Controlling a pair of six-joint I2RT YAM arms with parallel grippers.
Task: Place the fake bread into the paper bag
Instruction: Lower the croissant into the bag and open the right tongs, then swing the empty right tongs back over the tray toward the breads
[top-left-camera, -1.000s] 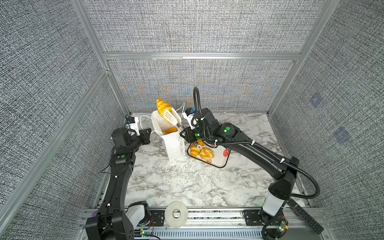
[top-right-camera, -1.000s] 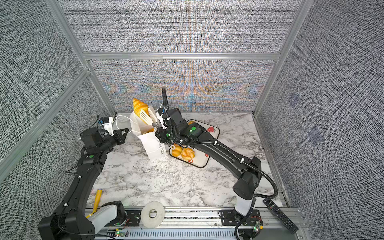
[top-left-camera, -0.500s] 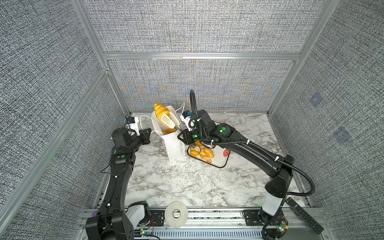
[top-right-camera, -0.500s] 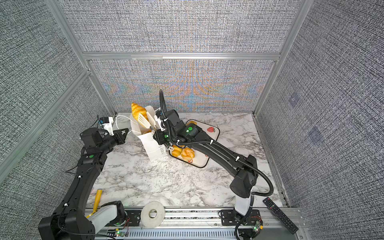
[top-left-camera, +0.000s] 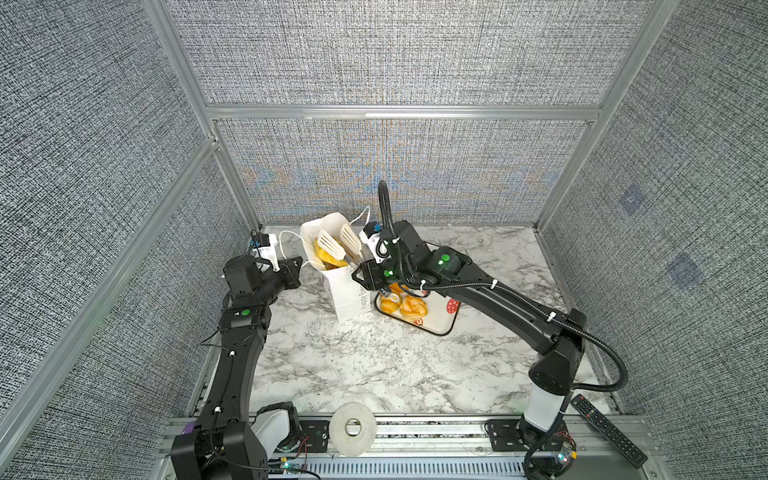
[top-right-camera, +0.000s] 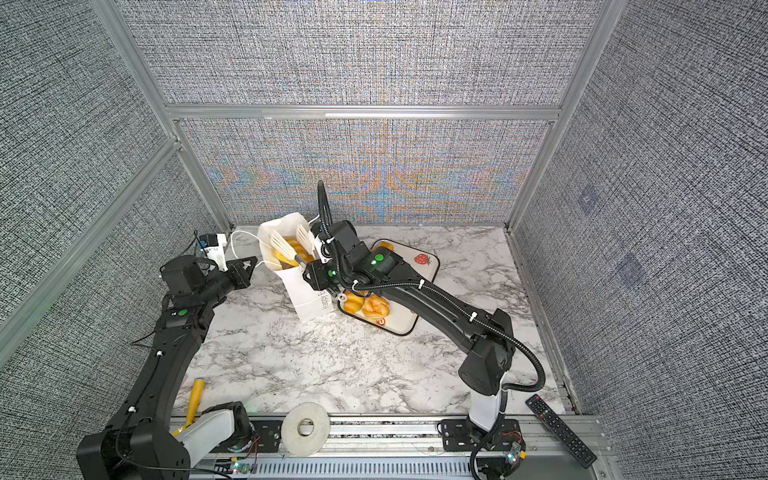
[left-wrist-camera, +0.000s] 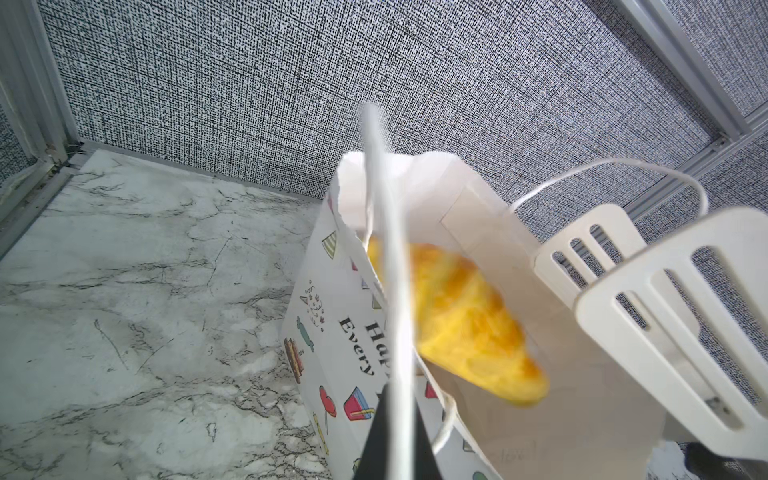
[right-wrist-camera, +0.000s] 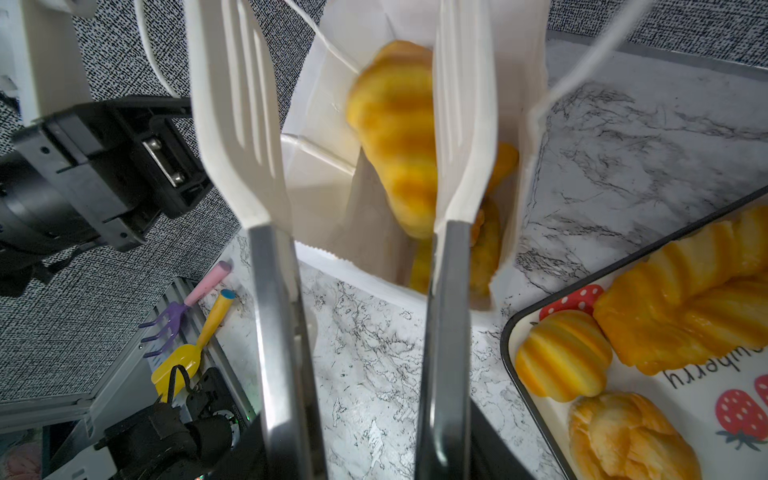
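The right gripper (top-left-camera: 360, 272) clasps a pair of tongs (top-left-camera: 330, 245) by the metal shafts. The two white slotted blades stand spread over the mouth of the bag (top-left-camera: 347, 299), and neither blade pinches anything. In both top views this gripper sits at 3 o'clock of the bag's mouth and reaches toward 10 o'clock.

The left gripper (top-left-camera: 298, 266) is pressed together on a cord (left-wrist-camera: 388, 270) of the bag, which curves slackly from its tip. It is at 9 o'clock of the bag, just beside it.

The bag stands upright at about 11 o'clock from the table's (top-left-camera: 353, 365) middle, with its mouth open. One bread (left-wrist-camera: 469, 324) is inside the mouth, below the rim, and is blurred in both wrist views. The right wrist view shows it (right-wrist-camera: 395, 133) partly behind one blade, and whether it touches that blade cannot be told. More bread (right-wrist-camera: 486, 232) lies deeper in the bag.

The tray (top-left-camera: 440, 324) lies at 3 o'clock of the bag, touching or just beside its base. It holds several pieces, among them a round ridged roll (right-wrist-camera: 561, 357), a twisted bun (right-wrist-camera: 623, 436) and a long loaf (right-wrist-camera: 685, 299).

A tape roll (top-left-camera: 353, 424) sits on the front rail at 6 o'clock. A remote (top-left-camera: 606, 430) lies at 4 o'clock and a yellow scoop (top-right-camera: 194, 399) at 7 o'clock.
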